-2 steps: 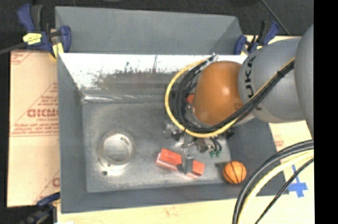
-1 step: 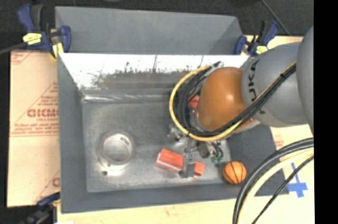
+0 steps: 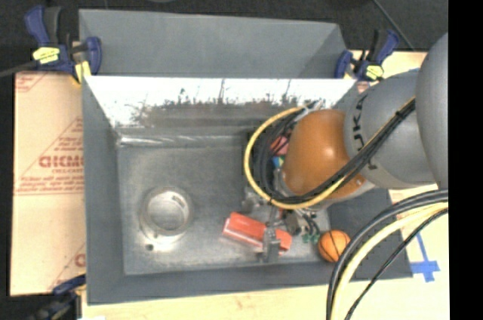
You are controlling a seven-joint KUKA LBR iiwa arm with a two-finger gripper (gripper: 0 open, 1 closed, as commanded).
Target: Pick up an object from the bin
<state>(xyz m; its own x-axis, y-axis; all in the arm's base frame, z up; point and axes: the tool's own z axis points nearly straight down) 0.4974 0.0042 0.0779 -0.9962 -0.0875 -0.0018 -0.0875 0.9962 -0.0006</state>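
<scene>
- While low in the front right of the grey bin (image 3: 102,183): gripper (image 3: 269,241) right over a red block (image 3: 241,228) lying flat on the floor.
- Open or closed: cannot tell.
- Near, to the right: small orange ball (image 3: 334,244).
- Well left: clear round cup (image 3: 166,209).

bin (image 3: 106,183): matt grey metal | round cup (image 3: 166,211): clear glossy plastic | orange ball (image 3: 334,244): smooth

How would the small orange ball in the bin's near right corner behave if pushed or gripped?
Round, so the orange ball probably rolls at a nudge. It lies close to the bin wall, which might stop it. Its curved surface could slip from a two-sided pinch.
</scene>
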